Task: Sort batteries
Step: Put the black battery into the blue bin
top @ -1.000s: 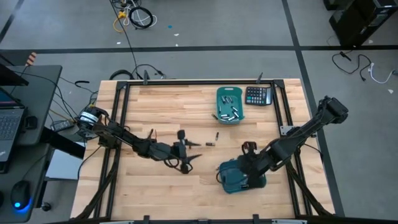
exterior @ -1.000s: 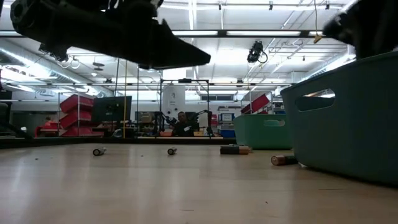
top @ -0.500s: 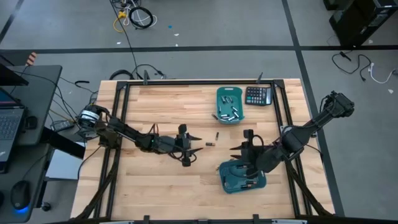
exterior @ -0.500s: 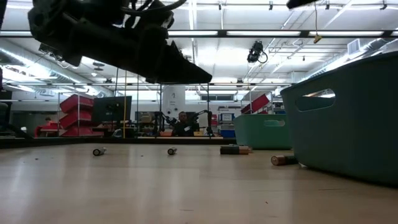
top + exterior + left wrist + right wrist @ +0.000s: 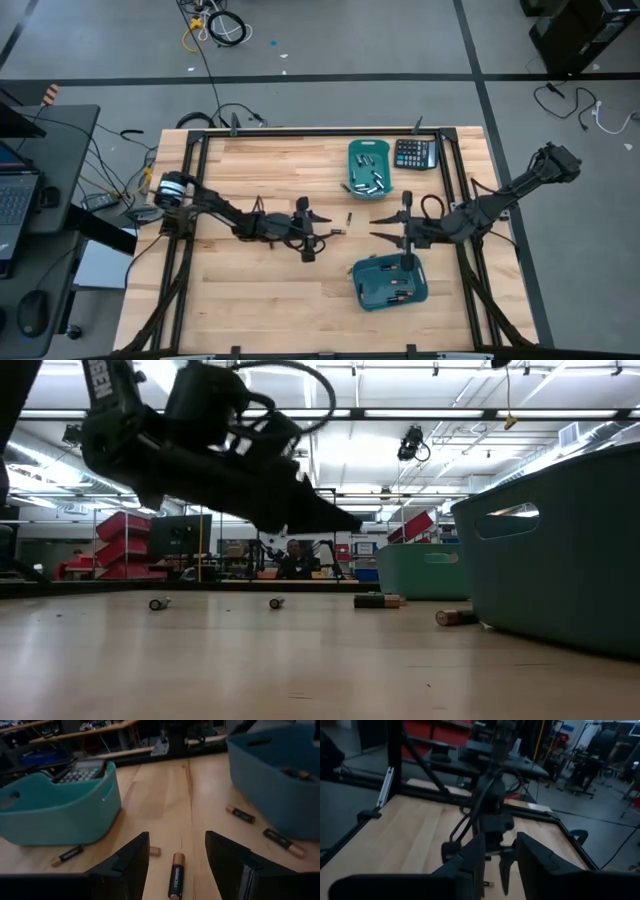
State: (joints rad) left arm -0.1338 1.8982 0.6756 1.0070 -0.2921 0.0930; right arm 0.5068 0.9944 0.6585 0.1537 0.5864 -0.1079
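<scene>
Loose batteries lie on the wooden table: two in the middle [image 5: 337, 231] [image 5: 349, 217], others beside the near teal bin [image 5: 282, 841] and the far teal bin [image 5: 67, 856]. My left gripper [image 5: 326, 227] is open and hovers at mid-table, with a black, copper-tipped battery [image 5: 176, 877] lying on the wood between its fingers, untouched. My right gripper [image 5: 374, 228] is open and faces the left one from the right, between the two bins. The near bin [image 5: 390, 283] and the far bin [image 5: 370, 168] both hold batteries.
A black calculator [image 5: 415, 153] lies at the far edge, right of the far bin. In the low view, batteries [image 5: 158, 603] [image 5: 276, 602] [image 5: 378, 600] [image 5: 455, 617] dot the table, and the near bin's wall [image 5: 560, 550] stands at the right. Bare wood fills the table's left half.
My left gripper has come down lower beside the two batteries in the middle. My right gripper has left the spot over the near bin and moved toward the far edge, and it now points left at mid-table.
</scene>
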